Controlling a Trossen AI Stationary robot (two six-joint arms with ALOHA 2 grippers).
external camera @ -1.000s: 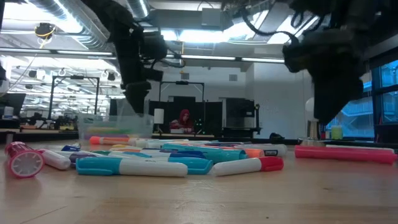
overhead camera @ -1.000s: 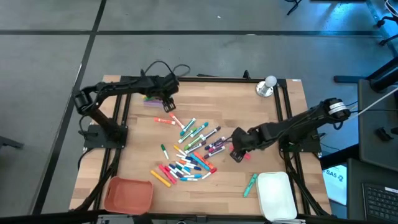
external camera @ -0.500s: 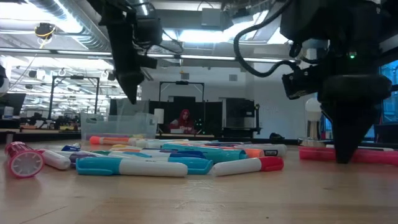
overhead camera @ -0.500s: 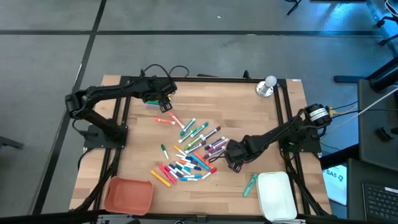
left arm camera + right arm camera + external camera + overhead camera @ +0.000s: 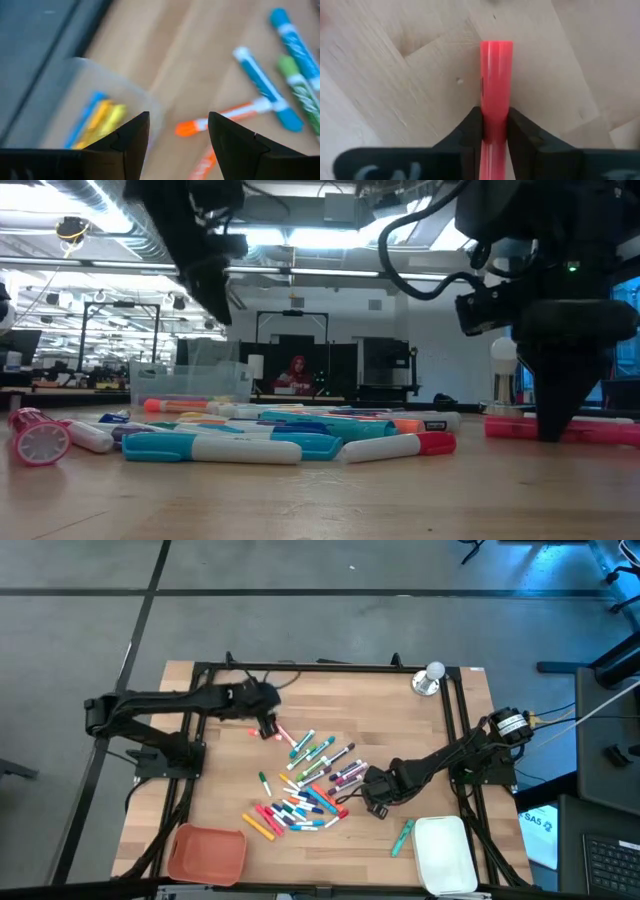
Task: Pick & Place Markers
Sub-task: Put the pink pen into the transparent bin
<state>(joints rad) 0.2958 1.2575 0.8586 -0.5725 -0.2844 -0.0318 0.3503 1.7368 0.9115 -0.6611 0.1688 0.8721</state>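
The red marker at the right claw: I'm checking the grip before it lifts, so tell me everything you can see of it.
The red marker is a smooth, glossy, round barrel, plastic by its look, in one pinkish-red colour with a flat end. It lies flat on the wooden table, apart from the pile of markers. The right claw has its two dark fingers pressed against both sides of it. Only the part beyond the fingers shows; no cap or print can be made out.
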